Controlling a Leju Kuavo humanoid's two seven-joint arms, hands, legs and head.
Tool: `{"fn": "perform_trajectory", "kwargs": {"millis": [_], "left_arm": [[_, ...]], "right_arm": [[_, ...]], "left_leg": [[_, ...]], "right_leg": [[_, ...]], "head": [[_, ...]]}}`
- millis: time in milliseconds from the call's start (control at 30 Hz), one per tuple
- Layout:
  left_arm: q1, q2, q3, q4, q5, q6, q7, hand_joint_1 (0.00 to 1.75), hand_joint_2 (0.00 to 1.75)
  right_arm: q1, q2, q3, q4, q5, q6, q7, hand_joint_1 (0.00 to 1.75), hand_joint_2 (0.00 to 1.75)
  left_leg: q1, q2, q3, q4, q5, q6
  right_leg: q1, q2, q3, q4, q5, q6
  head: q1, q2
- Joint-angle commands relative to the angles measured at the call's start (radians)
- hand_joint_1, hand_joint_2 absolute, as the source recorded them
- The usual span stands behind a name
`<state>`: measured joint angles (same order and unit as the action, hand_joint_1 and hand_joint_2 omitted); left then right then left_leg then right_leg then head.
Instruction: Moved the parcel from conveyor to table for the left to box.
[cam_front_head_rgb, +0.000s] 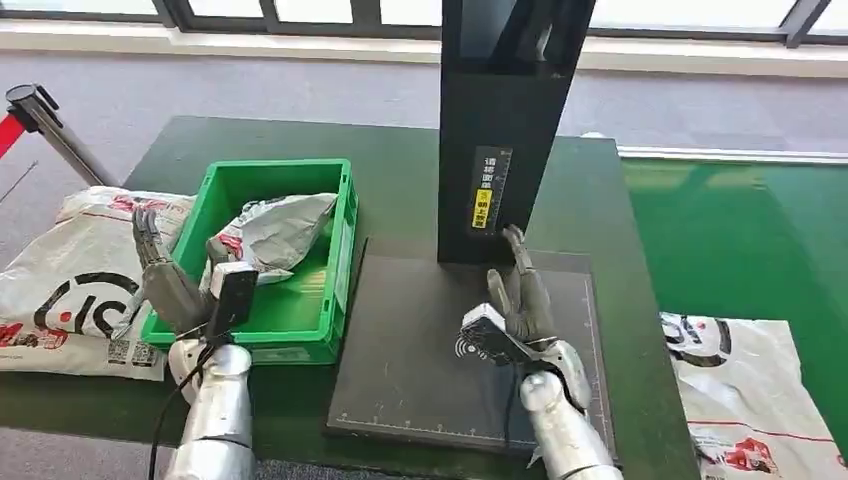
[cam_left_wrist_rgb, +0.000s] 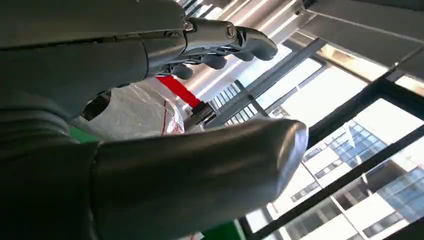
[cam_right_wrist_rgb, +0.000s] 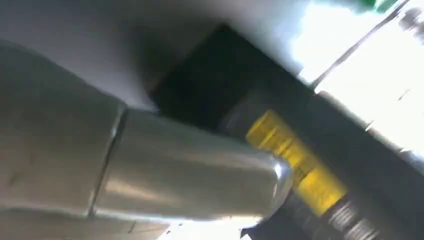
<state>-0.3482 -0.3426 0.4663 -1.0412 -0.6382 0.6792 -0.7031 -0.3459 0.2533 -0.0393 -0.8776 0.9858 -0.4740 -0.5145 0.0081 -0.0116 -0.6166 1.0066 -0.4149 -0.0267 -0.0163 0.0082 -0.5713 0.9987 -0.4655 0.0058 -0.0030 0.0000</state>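
Head view: left hand (cam_front_head_rgb: 160, 275) raised over the left rim of the green crate (cam_front_head_rgb: 330, 255), fingers straight and apart, holding nothing; a grey parcel (cam_front_head_rgb: 275, 230) lies crumpled inside the crate, just right of that hand, resting against the crate's far-right inner side; a second, white printed parcel (cam_front_head_rgb: 60, 290) lies flat on the desk (cam_front_head_rgb: 400, 165) just left of the hand, partly under it in the picture; right hand (cam_front_head_rgb: 525, 290) stretched forward over the black scale mat (cam_front_head_rgb: 420, 350), fingers extended and slightly spread, empty; its fingertips (cam_front_head_rgb: 515, 238) reach the base of the black upright post (cam_front_head_rgb: 500, 130), which carries a yellow label (cam_front_head_rgb: 484, 210) just left of those fingertips; contact with the post cannot be judged; a third white parcel (cam_front_head_rgb: 750, 390) lies on the green conveyor (cam_front_head_rgb: 740, 240), well right of the right hand; a red belt stanchion (cam_front_head_rgb: 35, 110) stands beyond the left hand.

Left wrist view: left hand (cam_left_wrist_rgb: 150, 100) close to the lens, thumb and darker fingers (cam_left_wrist_rgb: 240, 42) apart with nothing between them; white parcel (cam_left_wrist_rgb: 135, 112) and a red belt (cam_left_wrist_rgb: 177, 90) seen through the gap; window frames beyond.

Right wrist view: blurred; right hand (cam_right_wrist_rgb: 150, 170) fills the near side, thumb forward; the yellow label (cam_right_wrist_rgb: 295, 160) on the black post (cam_right_wrist_rgb: 220, 85) sits just past the thumb tip; finger spread cannot be read here.
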Motion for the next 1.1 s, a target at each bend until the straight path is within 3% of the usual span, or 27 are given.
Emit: {"fn": "perform_trajectory", "kwargs": {"millis": [33, 167, 233, 333, 467, 500, 533, 567, 600, 667, 700, 733, 900, 1100], "left_arm": [[0.132, 0.067, -0.475, -0.208, 0.429, -0.097, 0.005, 0.0, 1.75], [0.132, 0.067, -0.475, -0.208, 0.429, -0.097, 0.005, 0.0, 1.75], [0.157, 0.067, -0.478, -0.243, 0.483, -0.159, 0.005, 0.0, 1.75], [0.204, 0.053, -0.477, -0.289, 0.519, -0.189, 0.005, 0.0, 1.75], [0.207, 0.048, -0.476, -0.285, 0.55, -0.202, 0.005, 0.0, 1.75], [0.22, 0.043, -0.473, -0.299, 0.555, -0.208, 0.005, 0.0, 1.75], [0.221, 0.041, -0.462, -0.304, 0.564, -0.217, 0.005, 0.0, 1.75], [0.229, 0.034, -0.456, -0.315, 0.562, -0.222, 0.005, 0.0, 1.75], [0.235, 0.028, -0.453, -0.314, 0.571, -0.23, 0.005, 0.0, 1.75], [0.23, 0.026, -0.445, -0.287, 0.572, -0.238, 0.005, 0.0, 1.75], [0.23, 0.026, -0.445, -0.287, 0.572, -0.238, 0.005, 0.0, 1.75], [0.233, 0.029, -0.442, -0.278, 0.573, -0.237, 0.005, 0.0, 1.75], [0.232, 0.029, -0.44, -0.275, 0.573, -0.233, 0.005, 0.0, 1.75], [0.243, 0.045, -0.44, -0.257, 0.563, -0.223, 0.005, 0.0, 1.75]], "right_arm": [[-0.062, -0.396, 0.223, -0.224, 0.585, -0.224, 1.08, 0.0, 1.75], [-0.062, -0.396, 0.223, -0.224, 0.585, -0.224, 1.08, 0.0, 1.75], [-0.109, -0.456, 0.301, -0.136, 0.585, -0.224, 1.213, 0.0, 1.75], [-0.19, -0.473, 0.277, 0.053, 0.585, -0.224, 1.193, 0.0, 1.75], [-0.198, -0.552, 0.253, 0.034, 0.585, -0.203, 1.17, 0.0, 1.75], [-0.218, -0.559, 0.307, 0.111, 0.585, -0.224, 1.213, 0.0, 1.75], [-0.194, -0.575, 0.246, 0.118, 0.585, -0.224, 1.162, 0.0, 1.75], [-0.265, -0.559, 0.314, 0.227, 0.584, -0.224, 1.213, 0.0, 1.75], [-0.305, -0.553, 0.321, 0.426, 0.585, -0.224, 1.213, 0.0, 1.75], [-0.351, -0.541, 0.29, 0.619, 0.58, -0.194, 1.213, 0.0, 1.75], [-0.351, -0.541, 0.29, 0.619, 0.58, -0.194, 1.213, 0.0, 1.75], [-0.35, -0.551, 0.262, 0.667, 0.559, -0.105, 1.208, 0.0, 1.75], [-0.348, -0.552, 0.25, 0.666, 0.551, -0.098, 1.204, 0.0, 1.75], [-0.326, -0.532, 0.125, 0.665, 0.474, -0.038, 1.172, 0.0, 1.75]], "left_leg": [[-0.001, -0.009, -0.002, 0.0, 0.001, 0.003], [-0.001, -0.008, -0.001, 0.002, -0.002, 0.006], [-0.001, -0.005, -0.001, 0.002, -0.003, 0.007], [-0.005, 0.005, 0.002, 0.001, -0.004, 0.007], [-0.005, -0.001, 0.0, 0.001, -0.003, 0.009], [-0.005, -0.001, 0.001, 0.001, -0.003, 0.009], [-0.005, -0.002, 0.0, 0.001, -0.002, 0.009], [-0.005, -0.001, 0.002, 0.0, -0.003, 0.009], [-0.005, -0.002, 0.002, 0.001, -0.003, 0.009], [-0.004, 0.001, 0.006, -0.002, -0.003, 0.009], [-0.004, -0.001, 0.005, -0.001, -0.003, 0.009], [-0.004, -0.003, 0.005, -0.002, -0.002, 0.009], [-0.005, -0.007, 0.002, 0.0, -0.003, 0.009], [-0.005, -0.006, 0.001, 0.0, -0.002, 0.009]], "right_leg": [[-0.002, -0.01, 0.003, -0.002, -0.001, 0.001], [-0.001, -0.008, 0.008, -0.002, -0.001, 0.003], [-0.002, -0.005, 0.007, -0.002, -0.001, 0.004], [-0.002, 0.004, 0.005, -0.003, 0.002, 0.005], [-0.002, -0.003, 0.006, -0.003, 0.001, 0.006], [-0.002, -0.004, 0.007, -0.004, 0.0, 0.006], [-0.002, -0.004, 0.006, -0.003, 0.001, 0.006], [-0.002, -0.003, 0.008, -0.004, 0.001, 0.006], [-0.002, -0.003, 0.008, -0.003, 0.001, 0.006], [-0.001, -0.001, 0.013, -0.008, 0.002, 0.006], [-0.001, -0.002, 0.012, -0.007, 0.002, 0.006], [-0.001, -0.004, 0.013, -0.008, 0.002, 0.006], [-0.002, -0.008, 0.01, -0.005, 0.0, 0.006], [-0.002, -0.006, 0.009, -0.004, 0.0, 0.007]], "head": [[0.0, 0.0], [0.002, 0.0], [0.002, 0.0], [0.0, 0.0], [0.001, 0.0], [0.0, 0.0], [0.001, 0.0], [0.0, 0.0], [0.001, 0.0], [0.001, 0.0], [0.0, 0.0], [0.0, 0.0], [0.001, 0.0], [0.0, 0.0]]}}
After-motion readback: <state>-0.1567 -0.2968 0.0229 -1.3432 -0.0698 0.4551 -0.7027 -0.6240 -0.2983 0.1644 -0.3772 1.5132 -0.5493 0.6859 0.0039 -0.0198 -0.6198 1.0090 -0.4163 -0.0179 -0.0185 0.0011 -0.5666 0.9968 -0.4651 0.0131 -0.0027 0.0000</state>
